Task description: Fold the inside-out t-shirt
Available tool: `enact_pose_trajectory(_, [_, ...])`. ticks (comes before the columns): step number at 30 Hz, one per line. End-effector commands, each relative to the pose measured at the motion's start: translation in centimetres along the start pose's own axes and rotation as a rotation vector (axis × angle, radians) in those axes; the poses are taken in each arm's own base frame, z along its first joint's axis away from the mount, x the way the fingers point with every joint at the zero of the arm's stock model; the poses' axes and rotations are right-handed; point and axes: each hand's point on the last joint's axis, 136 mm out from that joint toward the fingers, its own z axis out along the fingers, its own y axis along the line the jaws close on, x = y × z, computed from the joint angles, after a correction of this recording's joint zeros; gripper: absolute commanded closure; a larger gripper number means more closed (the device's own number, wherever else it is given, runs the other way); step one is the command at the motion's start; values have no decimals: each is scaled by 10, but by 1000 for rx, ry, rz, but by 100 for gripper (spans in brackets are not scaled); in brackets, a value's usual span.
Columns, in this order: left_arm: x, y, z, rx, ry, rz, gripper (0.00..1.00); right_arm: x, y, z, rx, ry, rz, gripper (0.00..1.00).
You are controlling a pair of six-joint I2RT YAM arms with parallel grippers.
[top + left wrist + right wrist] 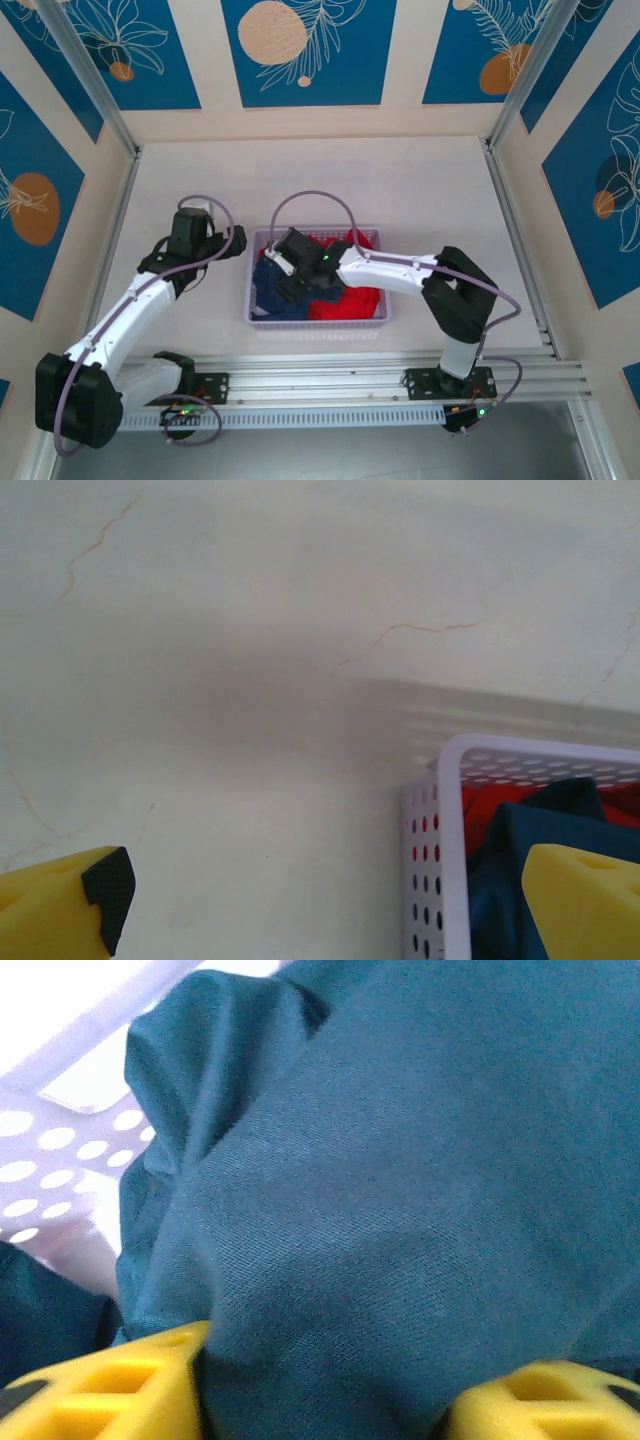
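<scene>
Closest to the lens, the right arm's yellow fingers [110, 1385] stand partly apart with a thick ridge of the inside-out t-shirt [400, 1180] filling the gap and touching both. Whether they grip it firmly I cannot tell. The navy shirt lies bunched in the left half of the perforated white basket [315, 320], against the red garment [355, 300] on its right. It looks like light, limp woven cotton, not slippery. It will likely sag and drag its neighbour along, so a pinch on a raised fold or a hem edge should serve better than a push into the heap. The left arm's fingers [60, 905] are spread wide and hold nothing, above the bare surface [250, 680] just outside the basket's far left corner.
</scene>
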Motion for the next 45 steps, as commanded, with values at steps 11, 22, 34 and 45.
enact_pose_trajectory(11, [-8, 26, -44, -47, -141, -168, 0, -112, 11, -212, -340, -570, 25, 100])
enact_pose_trajectory(22, [-50, -50, -44, 238, -209, 167, 7, -120, -86, -448, -115, -978, 167, 100])
enact_pose_trajectory(34, [-22, -148, 14, 532, -57, 911, 6, -96, -177, -541, 232, -1049, 421, 100])
enact_pose_trajectory(45, [36, -191, 95, 600, 287, 1215, 20, -51, -244, -476, 289, -863, 612, 100])
